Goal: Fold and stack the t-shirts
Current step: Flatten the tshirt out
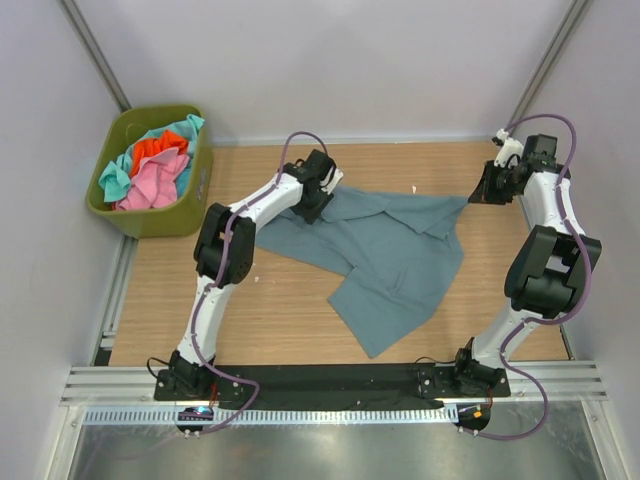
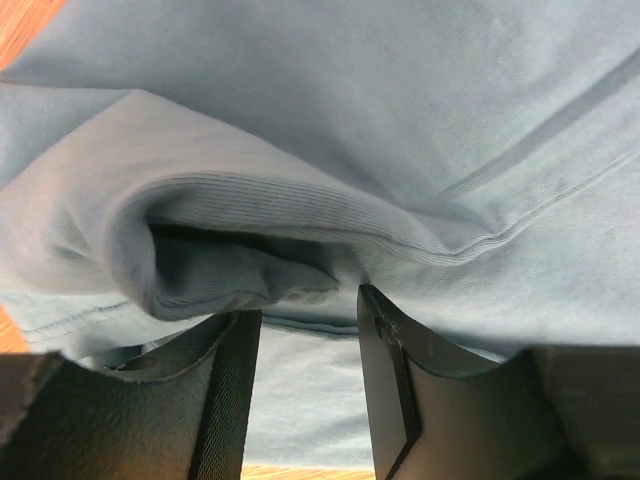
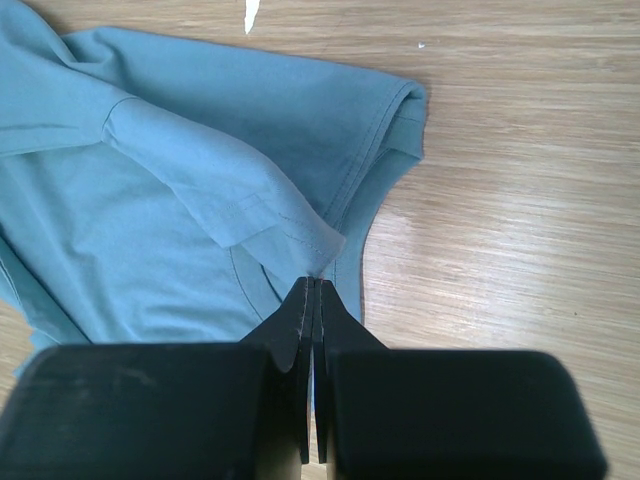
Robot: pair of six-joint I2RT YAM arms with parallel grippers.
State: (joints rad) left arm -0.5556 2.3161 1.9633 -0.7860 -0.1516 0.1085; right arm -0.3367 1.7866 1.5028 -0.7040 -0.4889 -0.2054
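A slate-blue t-shirt (image 1: 390, 255) lies rumpled and spread across the middle of the wooden table (image 1: 280, 310). My left gripper (image 1: 318, 200) sits low at the shirt's upper left part. Its jaws stand apart, and a ribbed fold of the shirt (image 2: 230, 250) bulges just past the left fingertip (image 2: 240, 330). My right gripper (image 1: 478, 190) is at the shirt's upper right corner, shut, with a sleeve hem corner (image 3: 300, 240) pinched at its tips (image 3: 315, 282). Pink (image 1: 150, 185), orange-red (image 1: 160, 148) and turquoise (image 1: 185, 128) t-shirts lie heaped in the bin.
An olive-green bin (image 1: 200, 190) stands at the table's back left corner. A small white scrap (image 1: 414, 189) lies on the wood behind the shirt. Bare table shows to the right of the sleeve (image 3: 520, 200). White walls enclose the back and sides.
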